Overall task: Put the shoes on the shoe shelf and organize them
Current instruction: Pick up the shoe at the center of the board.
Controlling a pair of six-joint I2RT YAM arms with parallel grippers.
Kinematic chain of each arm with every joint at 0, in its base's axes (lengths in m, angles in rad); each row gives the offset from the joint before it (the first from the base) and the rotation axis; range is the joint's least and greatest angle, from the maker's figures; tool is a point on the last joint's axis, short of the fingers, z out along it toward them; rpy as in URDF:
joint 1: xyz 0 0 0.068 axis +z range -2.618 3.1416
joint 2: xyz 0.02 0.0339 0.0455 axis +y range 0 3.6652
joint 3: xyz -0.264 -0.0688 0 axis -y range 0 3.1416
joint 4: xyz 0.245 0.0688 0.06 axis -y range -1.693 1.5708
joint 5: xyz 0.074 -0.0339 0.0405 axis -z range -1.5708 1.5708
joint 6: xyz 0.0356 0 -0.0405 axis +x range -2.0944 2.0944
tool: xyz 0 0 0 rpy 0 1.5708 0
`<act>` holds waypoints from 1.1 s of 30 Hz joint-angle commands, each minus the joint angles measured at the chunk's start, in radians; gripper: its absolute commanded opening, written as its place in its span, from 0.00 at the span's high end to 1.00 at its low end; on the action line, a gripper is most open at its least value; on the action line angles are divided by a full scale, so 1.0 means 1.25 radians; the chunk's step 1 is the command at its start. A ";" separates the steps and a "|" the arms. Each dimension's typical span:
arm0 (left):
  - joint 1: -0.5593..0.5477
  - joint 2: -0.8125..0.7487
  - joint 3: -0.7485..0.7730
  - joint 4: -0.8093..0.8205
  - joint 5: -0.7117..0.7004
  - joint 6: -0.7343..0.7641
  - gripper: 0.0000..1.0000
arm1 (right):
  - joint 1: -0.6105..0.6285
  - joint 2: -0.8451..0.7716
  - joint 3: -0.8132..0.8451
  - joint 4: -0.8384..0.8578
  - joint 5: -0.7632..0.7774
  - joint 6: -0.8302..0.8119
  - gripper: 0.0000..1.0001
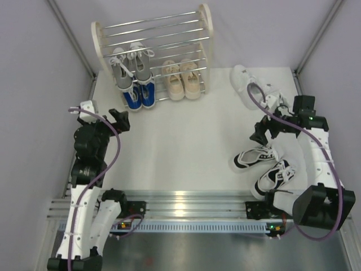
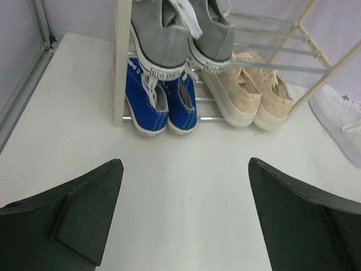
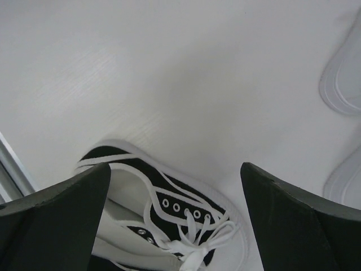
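The shoe shelf (image 1: 98, 39) stands at the back with the grey shoes (image 1: 131, 68) on a middle tier. The blue shoes (image 1: 140, 97) and beige shoes (image 1: 180, 79) sit side by side below. My left gripper (image 1: 121, 120) hovers open and empty over bare table just in front of the blue pair (image 2: 161, 101). The black-and-white shoes (image 1: 256, 157) lie on the table at the right, the second one (image 1: 276, 176) nearer the front. My right gripper (image 3: 175, 166) is open above one of them (image 3: 169, 209), not touching it. The white shoes (image 1: 248, 84) lie at the back right.
The arms' aluminium rail (image 1: 192, 206) runs along the near edge. Metal frame posts (image 1: 70, 39) rise at both back corners in front of grey walls. The white pair (image 3: 344, 73) lies just behind my right gripper. A white shoe (image 2: 341, 116) lies right of the shelf.
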 commanded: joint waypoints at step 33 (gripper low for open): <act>-0.032 -0.074 -0.111 -0.065 0.193 0.027 0.02 | 0.313 -0.070 -0.258 0.069 0.504 -0.196 0.92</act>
